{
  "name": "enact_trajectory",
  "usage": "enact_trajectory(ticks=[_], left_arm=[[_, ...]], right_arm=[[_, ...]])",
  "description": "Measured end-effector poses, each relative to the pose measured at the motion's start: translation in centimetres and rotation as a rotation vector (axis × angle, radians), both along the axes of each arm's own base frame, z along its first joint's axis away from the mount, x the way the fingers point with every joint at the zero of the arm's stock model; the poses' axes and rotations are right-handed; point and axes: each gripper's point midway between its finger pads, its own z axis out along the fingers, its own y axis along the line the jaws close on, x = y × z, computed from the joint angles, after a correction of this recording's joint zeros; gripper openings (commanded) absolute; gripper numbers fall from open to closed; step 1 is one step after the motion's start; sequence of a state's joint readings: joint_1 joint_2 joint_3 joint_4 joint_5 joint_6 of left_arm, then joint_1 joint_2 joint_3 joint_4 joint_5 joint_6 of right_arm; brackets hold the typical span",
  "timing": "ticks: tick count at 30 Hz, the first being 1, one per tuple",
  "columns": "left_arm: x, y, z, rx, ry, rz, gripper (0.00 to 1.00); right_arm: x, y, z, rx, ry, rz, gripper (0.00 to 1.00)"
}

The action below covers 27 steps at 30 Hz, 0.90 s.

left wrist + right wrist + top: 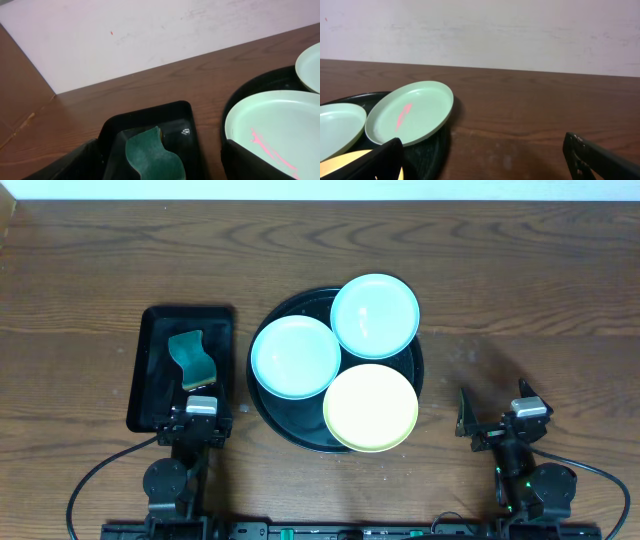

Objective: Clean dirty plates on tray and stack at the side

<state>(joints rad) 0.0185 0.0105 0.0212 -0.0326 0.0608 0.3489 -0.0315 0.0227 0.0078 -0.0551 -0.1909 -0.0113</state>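
Plates (pixel 295 357) — round plastic — on rimmed black tray (pixel 275 425), left pincer (pixel 157 161) and right pincer (pixel 482 150) spread

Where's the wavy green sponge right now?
In the overhead view, the wavy green sponge lies inside the rectangular black tray, left of the round black tray, just beyond the left gripper.

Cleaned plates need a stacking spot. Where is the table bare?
Bare table lies right of the round tray, beyond the right gripper, and along the far edge. Crowded: three plates fill that tray; the rectangular tray sits close left.
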Motion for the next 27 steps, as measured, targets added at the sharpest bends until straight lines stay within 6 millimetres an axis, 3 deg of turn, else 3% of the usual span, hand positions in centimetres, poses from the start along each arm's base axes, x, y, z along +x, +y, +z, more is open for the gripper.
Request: enact_trajectory(ticks=[27], left_arm=[[0.00,0.00,-0.01,0.000,0.000,0.000,0.77]], right_arm=[[0.03,-0.09,0.27,-0.001,-0.011,-0.005,0.99]])
